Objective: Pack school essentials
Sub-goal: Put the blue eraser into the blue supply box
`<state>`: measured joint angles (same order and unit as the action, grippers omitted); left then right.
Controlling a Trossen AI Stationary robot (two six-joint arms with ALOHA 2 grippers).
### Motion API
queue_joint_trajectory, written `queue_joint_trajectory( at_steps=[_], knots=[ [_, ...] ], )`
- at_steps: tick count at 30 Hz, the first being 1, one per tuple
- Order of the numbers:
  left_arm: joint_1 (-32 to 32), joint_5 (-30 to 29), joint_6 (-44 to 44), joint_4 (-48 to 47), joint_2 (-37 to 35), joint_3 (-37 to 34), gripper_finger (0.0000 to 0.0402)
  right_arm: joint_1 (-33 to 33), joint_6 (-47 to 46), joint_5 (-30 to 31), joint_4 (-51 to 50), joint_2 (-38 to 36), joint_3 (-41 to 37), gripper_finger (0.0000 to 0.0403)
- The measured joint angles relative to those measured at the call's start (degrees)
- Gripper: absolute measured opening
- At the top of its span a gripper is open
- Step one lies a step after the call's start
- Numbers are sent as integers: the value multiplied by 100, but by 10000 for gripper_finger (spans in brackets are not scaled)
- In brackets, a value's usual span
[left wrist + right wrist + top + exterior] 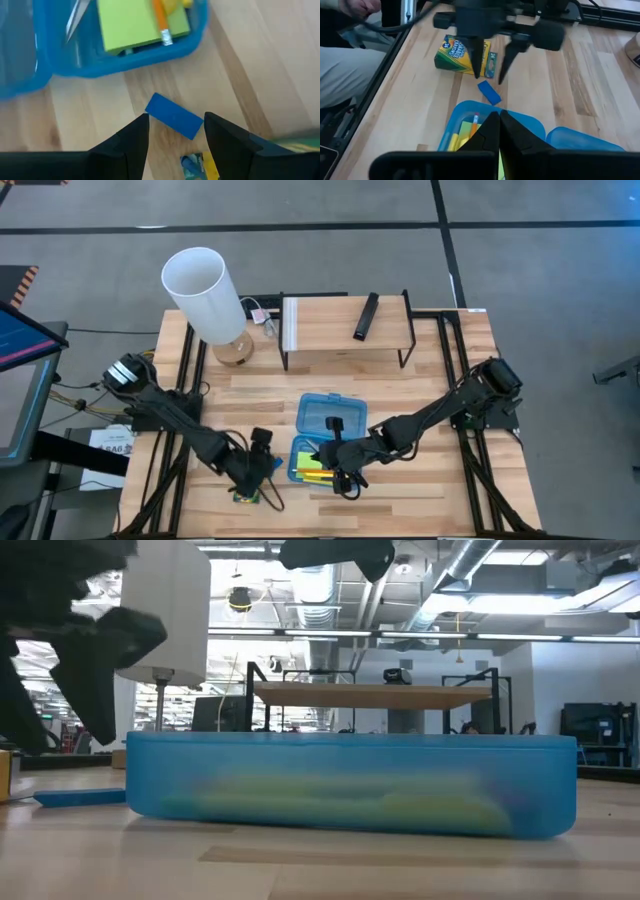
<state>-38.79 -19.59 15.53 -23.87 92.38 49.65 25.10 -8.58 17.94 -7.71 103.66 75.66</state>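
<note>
high view: the left gripper [262, 467] is hanging at the lower left of centre, beside the blue case [305, 471], while the right gripper [340, 470] is sitting over the case's near end. the lamp [208, 298] and a wooden shelf [345, 325] with the black bar [366, 316] are standing at the top, well apart.

low view: the case wall [350, 785] is filling the middle, yellow-green contents showing blurred through it; it is not hiding the grippers' tips.

left wrist view: the left fingers [131, 145] are standing spread, straddling the small blue eraser [174, 115] on the table, not gripping it. the sticky-note pad [135, 22] and orange pencil [161, 20] are lying inside the case.

right wrist view: the right fingers [512, 130] are pressed together, holding nothing, above the case. the crayon box [461, 55] is lying just beyond the eraser, still unpacked.

judging by this, the eraser is the step in hand: the next move is calling for lowering and closing on it. the case rim and the right gripper are crowding the drop path.
</note>
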Motion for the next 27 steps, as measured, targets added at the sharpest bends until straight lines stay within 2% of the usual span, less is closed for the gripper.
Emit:
queue_joint_trajectory(
  at_steps=[4, 11, 19, 27],
  knots=[
    [-193, -106, -609, -342, 314, 326, 179, -1, 0, -1, -14, 0, 0, 22],
    [-397, -410, -1402, -341, 700, 421, 179, -2, 0, -1, -10, 0, 0, 17],
    [-301, -443, -1966, -812, 719, 384, 179, -8, 0, -1, -1, 0, 0, 22],
    [-273, -380, -2567, -426, 719, 384, 179, -17, 2, -1, -2, 0, -1, 17]
  ],
)
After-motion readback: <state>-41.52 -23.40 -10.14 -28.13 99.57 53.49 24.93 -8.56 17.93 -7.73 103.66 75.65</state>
